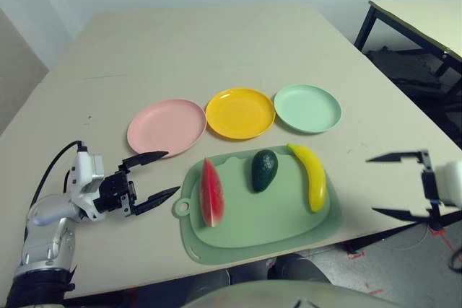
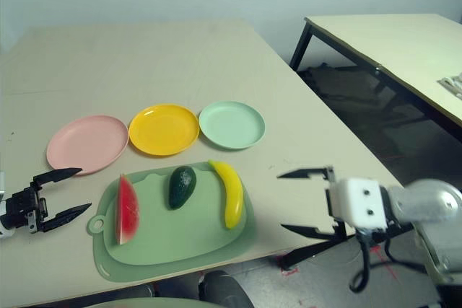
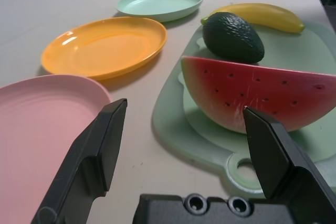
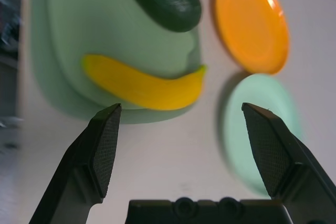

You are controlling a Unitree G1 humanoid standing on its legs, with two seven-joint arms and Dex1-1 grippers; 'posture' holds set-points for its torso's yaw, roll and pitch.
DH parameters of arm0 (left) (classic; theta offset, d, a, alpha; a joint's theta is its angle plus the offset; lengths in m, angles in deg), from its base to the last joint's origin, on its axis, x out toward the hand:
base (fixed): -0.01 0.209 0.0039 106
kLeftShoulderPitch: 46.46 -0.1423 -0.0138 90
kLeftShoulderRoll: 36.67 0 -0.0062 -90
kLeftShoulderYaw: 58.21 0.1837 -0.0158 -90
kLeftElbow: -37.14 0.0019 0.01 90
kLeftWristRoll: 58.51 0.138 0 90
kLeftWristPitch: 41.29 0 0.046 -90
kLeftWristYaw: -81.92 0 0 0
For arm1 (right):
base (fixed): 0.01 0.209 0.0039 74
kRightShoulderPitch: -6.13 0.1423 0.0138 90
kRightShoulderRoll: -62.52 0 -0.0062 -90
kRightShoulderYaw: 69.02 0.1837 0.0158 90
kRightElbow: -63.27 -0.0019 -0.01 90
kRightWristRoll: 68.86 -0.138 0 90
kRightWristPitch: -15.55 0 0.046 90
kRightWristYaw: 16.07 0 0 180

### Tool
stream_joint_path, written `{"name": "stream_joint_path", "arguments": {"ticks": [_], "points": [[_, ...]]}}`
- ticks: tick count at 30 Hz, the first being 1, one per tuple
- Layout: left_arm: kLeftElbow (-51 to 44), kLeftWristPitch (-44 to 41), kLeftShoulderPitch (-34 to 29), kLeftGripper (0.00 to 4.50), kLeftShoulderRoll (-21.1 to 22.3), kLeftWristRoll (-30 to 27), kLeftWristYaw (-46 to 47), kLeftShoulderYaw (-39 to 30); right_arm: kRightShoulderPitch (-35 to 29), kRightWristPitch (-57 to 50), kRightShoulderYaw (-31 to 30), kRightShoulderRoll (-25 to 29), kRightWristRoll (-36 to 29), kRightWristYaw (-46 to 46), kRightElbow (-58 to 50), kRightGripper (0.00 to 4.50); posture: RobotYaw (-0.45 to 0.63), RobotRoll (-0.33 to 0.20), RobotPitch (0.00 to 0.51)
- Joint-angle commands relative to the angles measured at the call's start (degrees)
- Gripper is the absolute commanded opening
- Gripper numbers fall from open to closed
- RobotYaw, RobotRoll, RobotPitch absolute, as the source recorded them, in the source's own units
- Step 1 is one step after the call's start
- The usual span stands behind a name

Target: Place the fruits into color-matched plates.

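On the pale green cutting mat (image 1: 274, 225) lie a red watermelon wedge (image 1: 211, 192), a dark green avocado (image 1: 264, 170) and a yellow banana (image 1: 311, 175). Behind the mat stand three bare plates in a row: pink plate (image 1: 167, 127), yellow plate (image 1: 240, 112), mint green plate (image 1: 307, 107). My left gripper (image 1: 160, 176) hovers open just left of the mat, pointing at the watermelon wedge (image 3: 262, 93). Over the table's right side my right gripper (image 1: 386, 184) is open, facing the banana (image 4: 144, 85).
A second table (image 2: 390, 41) with black legs stands to the right, across a gap of floor. The far half of my table (image 1: 202, 41) is bare. A black cable (image 1: 54, 167) loops from my left wrist.
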Motion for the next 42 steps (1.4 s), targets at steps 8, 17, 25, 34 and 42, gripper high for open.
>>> {"name": "stream_joint_path", "arguments": {"ticks": [8, 17, 25, 34, 42], "points": [[-5.9, -1.0, -1.1, 4.50, 1.2, 0.9, 1.0, 1.0, 24.9, 9.7, -21.2, -5.6, 15.6, -8.6, 9.0, 4.48, 0.04, 0.000, 0.000], [-13.7, -5.4, -3.4, 4.50, 3.8, -0.2, 2.2, 0.3, 32.8, 19.6, -32.1, -7.3, 19.4, -12.4, 16.7, 4.48, 0.09, 0.000, 0.011], [-18.4, -7.8, -5.9, 4.50, 5.3, 0.6, 3.1, 1.1, 34.9, 24.9, -37.0, -7.7, 20.8, -12.4, 21.9, 4.48, 0.09, 0.000, 0.009], [-22.1, -10.6, -3.8, 4.50, 6.3, 1.0, 3.4, 3.8, 35.7, 29.2, -39.1, -11.9, 25.2, -11.6, 27.5, 4.48, 0.12, 0.000, 0.007], [-24.3, -12.0, -4.2, 4.50, 9.3, 2.5, 2.9, 4.5, 35.3, 32.9, -40.2, -14.5, 28.8, -9.7, 31.5, 4.48, 0.13, 0.000, 0.010]]}}
